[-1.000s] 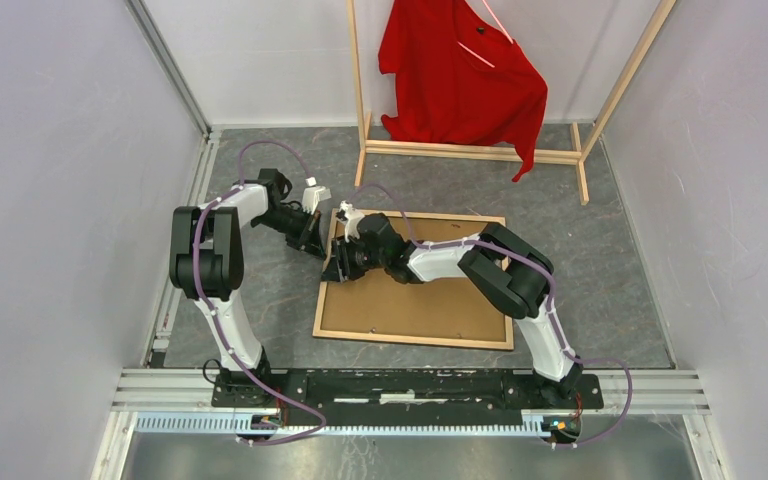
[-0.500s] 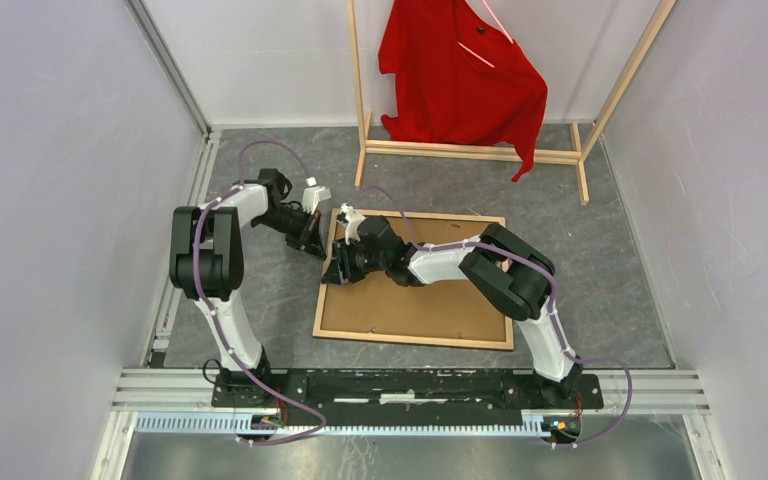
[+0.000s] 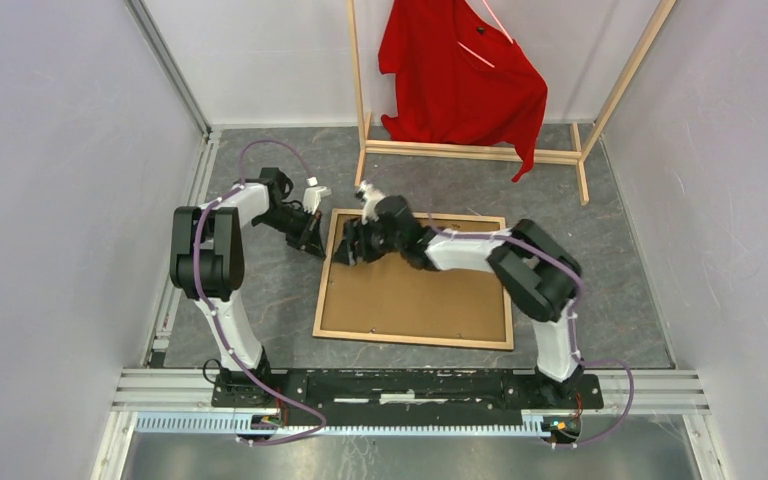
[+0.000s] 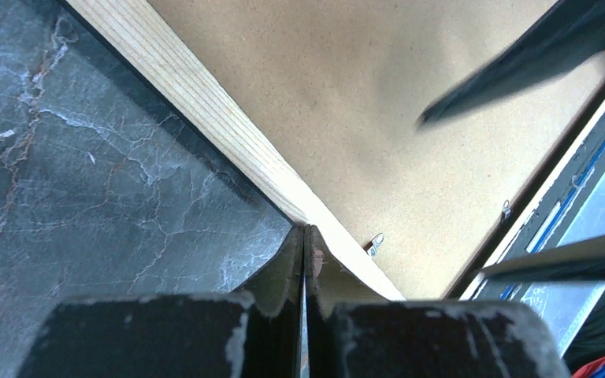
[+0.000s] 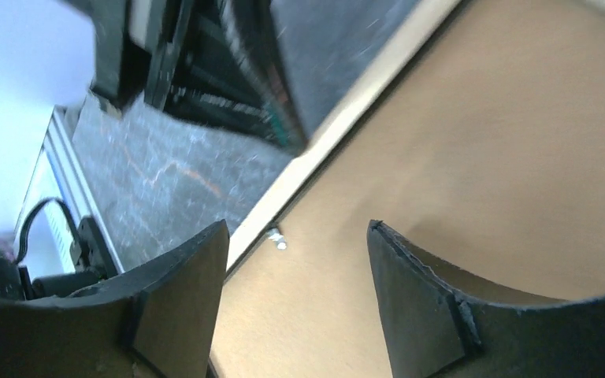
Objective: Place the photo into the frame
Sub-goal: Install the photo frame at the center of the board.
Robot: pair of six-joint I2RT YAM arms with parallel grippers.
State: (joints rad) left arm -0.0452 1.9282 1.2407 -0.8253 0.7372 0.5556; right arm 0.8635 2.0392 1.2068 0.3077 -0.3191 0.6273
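Right gripper (image 3: 348,250) has shifted since a second ago from the left rail to a little further in over the backing board (image 3: 420,300), near the far-left corner of the frame (image 3: 410,341), with its forearm swung toward the frame's far rail. The left gripper (image 3: 312,243) and the frame lie as before. The frame rests flat on the table (image 3: 260,290), light-wood back upward, its long axis running left to right, parallel to the line of the arm bases. The brown backing board fills the frame's opening, and a small metal tab (image 4: 375,240) shows at the inner edge of the left rail. The photo appears in no view. If it is already in the frame it lies beneath the board, which cannot be confirmed. The right gripper's jaws are spread and empty, poised over the board just inside the frame's left rail; motion blur hides whether they touch it. The left gripper's fingers are closed together, with their tips at the frame's left rail from outside, near the same far-left corner. Whether they nip the rail's edge or merely press on it cannot be told. Both claws thus stand at one corner, and from there the board runs rightward along the long axis. The right gripper is nearer the board and tab, the left nearer the rail. The step in hand is probably securing the board.
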